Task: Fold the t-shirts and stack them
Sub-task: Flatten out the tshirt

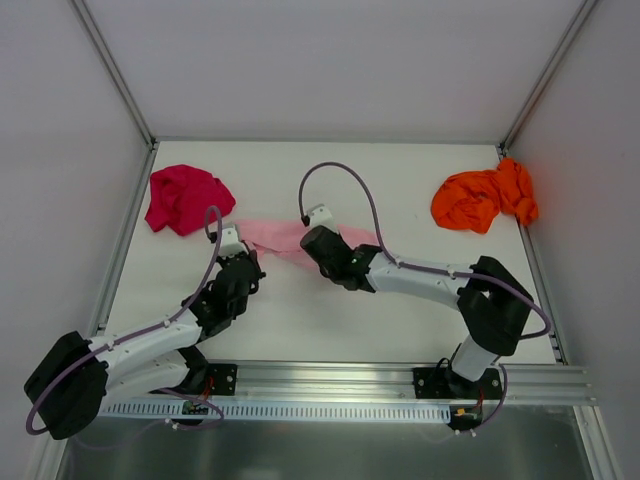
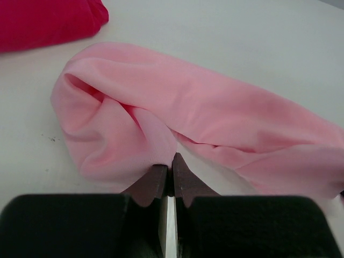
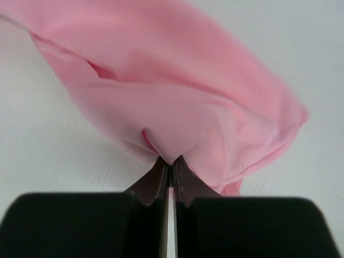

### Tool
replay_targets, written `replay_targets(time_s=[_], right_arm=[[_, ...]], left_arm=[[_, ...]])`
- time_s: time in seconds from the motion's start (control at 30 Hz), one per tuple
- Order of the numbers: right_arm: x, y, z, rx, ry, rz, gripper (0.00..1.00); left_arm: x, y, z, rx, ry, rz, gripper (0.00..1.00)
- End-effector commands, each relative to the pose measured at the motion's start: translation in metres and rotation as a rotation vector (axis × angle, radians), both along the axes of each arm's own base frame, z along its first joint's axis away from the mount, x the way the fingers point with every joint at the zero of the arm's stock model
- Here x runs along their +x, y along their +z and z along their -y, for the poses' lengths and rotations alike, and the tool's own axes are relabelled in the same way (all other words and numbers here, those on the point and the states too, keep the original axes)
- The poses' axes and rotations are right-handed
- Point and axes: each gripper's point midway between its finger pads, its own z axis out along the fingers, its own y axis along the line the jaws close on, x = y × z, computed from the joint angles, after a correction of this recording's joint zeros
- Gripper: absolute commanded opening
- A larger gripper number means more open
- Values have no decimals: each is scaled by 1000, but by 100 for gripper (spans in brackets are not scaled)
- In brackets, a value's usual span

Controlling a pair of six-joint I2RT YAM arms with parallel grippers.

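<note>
Magenta-red cloth t-shirt (image 1: 185,200) is lying far left. The left gripper (image 2: 172,161) is pinching the light pink cloth t-shirt (image 2: 188,113) at centre (jaws clamped on its edge); the right gripper (image 3: 171,164) is clamping it likewise. Bright orange cloth t-shirt (image 1: 480,198) is lying far right

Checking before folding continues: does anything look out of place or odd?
Nothing damaged or spilled. The light pink cloth t-shirt is bunched into a rope between the left gripper and right gripper, not spread flat.

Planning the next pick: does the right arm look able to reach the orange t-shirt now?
Probably not: the right end effector is shut on the pink t-shirt, though nothing blocks the orange t-shirt.
</note>
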Motion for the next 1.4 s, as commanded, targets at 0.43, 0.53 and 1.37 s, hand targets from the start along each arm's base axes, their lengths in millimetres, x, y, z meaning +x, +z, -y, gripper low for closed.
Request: replay_targets(time_s=[0.43, 0.53, 1.37], right_arm=[[74, 203, 85, -24, -335, 322, 1], [76, 219, 89, -34, -342, 346, 1], [46, 112, 101, -52, -352, -41, 53]], left_arm=[[10, 48, 4, -14, 4, 99, 0], [9, 52, 2, -10, 9, 101, 0], [12, 48, 9, -2, -16, 88, 0]])
